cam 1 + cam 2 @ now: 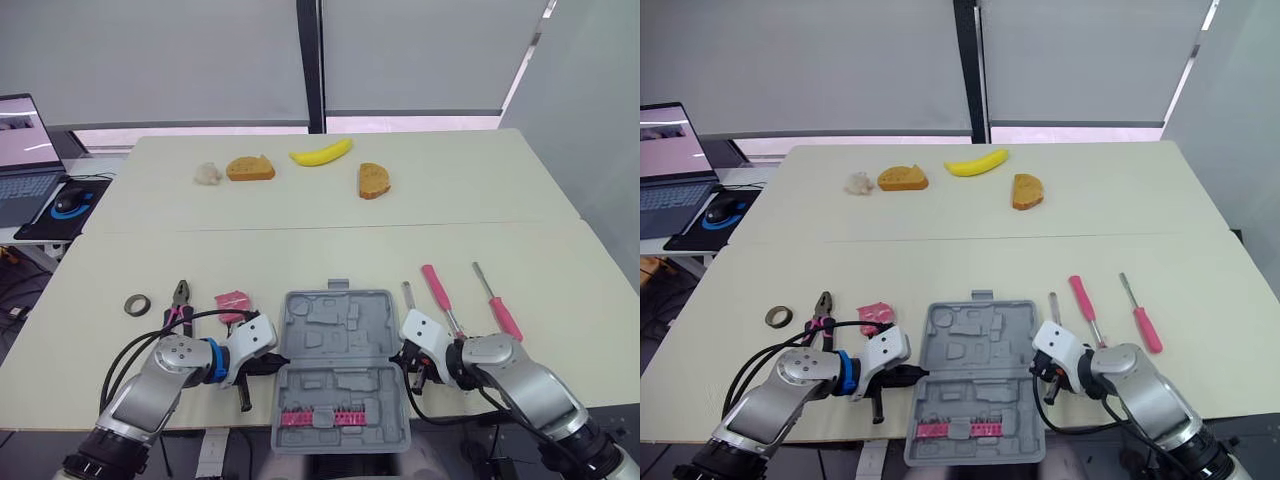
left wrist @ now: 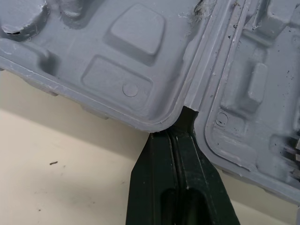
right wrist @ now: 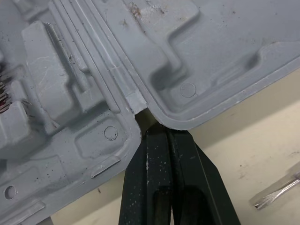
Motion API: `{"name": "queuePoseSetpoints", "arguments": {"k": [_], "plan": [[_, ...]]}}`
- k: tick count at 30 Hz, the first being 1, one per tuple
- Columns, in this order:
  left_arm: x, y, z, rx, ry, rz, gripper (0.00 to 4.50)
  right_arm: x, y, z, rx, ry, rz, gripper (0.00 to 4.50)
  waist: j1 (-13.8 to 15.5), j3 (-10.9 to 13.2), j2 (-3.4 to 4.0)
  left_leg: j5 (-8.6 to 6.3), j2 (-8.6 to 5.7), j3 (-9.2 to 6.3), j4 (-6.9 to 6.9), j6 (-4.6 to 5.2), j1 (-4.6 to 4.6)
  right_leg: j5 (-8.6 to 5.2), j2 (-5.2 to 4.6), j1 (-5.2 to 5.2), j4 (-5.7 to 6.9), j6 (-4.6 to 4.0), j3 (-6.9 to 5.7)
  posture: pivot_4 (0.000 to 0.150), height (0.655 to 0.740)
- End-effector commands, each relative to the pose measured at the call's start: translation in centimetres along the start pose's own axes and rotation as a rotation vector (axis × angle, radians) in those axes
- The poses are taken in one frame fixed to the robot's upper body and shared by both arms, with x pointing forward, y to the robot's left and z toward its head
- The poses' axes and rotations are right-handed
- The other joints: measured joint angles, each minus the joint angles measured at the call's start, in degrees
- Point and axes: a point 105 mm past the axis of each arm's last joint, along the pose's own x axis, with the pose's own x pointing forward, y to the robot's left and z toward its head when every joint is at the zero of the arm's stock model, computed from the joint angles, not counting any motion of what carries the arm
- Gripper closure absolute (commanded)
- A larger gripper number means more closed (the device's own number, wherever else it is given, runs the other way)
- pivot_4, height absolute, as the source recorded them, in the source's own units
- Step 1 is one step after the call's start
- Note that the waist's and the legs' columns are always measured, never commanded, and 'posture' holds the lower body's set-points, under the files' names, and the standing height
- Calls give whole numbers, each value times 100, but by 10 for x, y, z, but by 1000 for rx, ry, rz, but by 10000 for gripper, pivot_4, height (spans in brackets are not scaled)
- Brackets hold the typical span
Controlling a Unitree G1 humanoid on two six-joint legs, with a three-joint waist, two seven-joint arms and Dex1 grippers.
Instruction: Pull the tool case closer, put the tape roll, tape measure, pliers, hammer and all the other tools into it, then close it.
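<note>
The open case (image 1: 338, 370) is lying at the near edge of the table (image 1: 330, 250), with the left gripper (image 2: 183, 123) and right gripper (image 3: 157, 131) each pressing closed, empty fingers into a hinge notch on its sides. Just beyond, the tape roll (image 1: 137, 304), pliers (image 1: 181, 297) and tape measure (image 1: 233, 300) are lying left of the case. Two screwdrivers (image 1: 438, 292) and a hammer are lying to its right, while a banana (image 1: 322, 153) and bread slices (image 1: 250, 168) are sitting farthest away.
</note>
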Motion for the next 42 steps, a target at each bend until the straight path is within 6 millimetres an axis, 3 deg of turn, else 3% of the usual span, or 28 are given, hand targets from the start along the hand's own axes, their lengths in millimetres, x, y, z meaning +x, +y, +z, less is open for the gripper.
{"name": "queuePoseSetpoints", "arguments": {"k": [1,19,28,33,38,42], "plan": [[1,-10,-1,0,2,-47,45000,-2,10,10,-22,-39,32,44871,0,0,0,0,0,0,0,0,0,0,0,0,0,0,0,1500,7400],[-3,-10,-6,1,25,-39,45000,1,12,3,-12,-24,30,44871,1,-1,-1,0,0,0,0,0,1,0,0,0,0,0,1,1500,7400],[-11,0,-10,-4,44,-10,45000,-11,-5,-8,63,-25,-53,44871,5,-1,-1,0,0,1,0,0,2,0,1,0,-1,0,2,1500,7400],[-26,11,-16,5,60,32,45000,-31,-14,-17,62,-50,-112,44871,25,0,-2,0,0,1,0,1,1,0,0,0,-3,1,1,1500,7400],[-49,16,-5,12,-23,67,45000,-55,-16,-7,-21,-134,-139,44871,17,1,-3,-1,3,3,-3,1,-1,-1,1,-1,0,1,2,1500,7400],[-100,38,5,-29,-157,210,45000,-93,-22,-8,-113,-181,-217,44871,56,5,-8,-1,5,2,-2,1,-4,-1,0,1,-6,1,-3,1500,7400]]}}
